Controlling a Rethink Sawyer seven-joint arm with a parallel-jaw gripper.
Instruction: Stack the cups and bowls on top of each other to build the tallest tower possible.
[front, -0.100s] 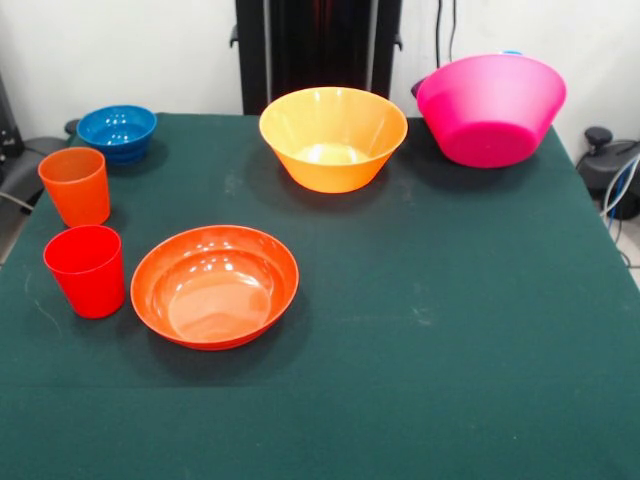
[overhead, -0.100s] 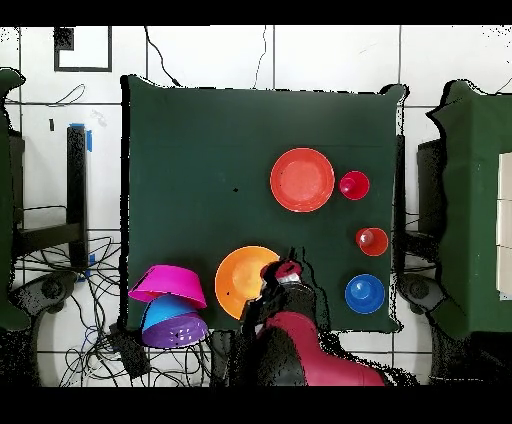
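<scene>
No readable labels; 2 cups (front, -0.100s: 80, 228) beside red-orange bowl (front, -0.100s: 214, 286).

Shallow bowl (front, -0.100s: 214, 286) sitting at desk (front, -0.100s: 450, 330) centre-left; cups (front, -0.100s: 84, 270) at its nine o'clock; deep bowl (front, -0.100s: 333, 137) at one; tower (front, -0.100s: 490, 109) tilting at two.

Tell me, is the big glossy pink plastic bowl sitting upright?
No, the pink bowl is tipped: it leans at the table's corner, its rim slanted.
</scene>
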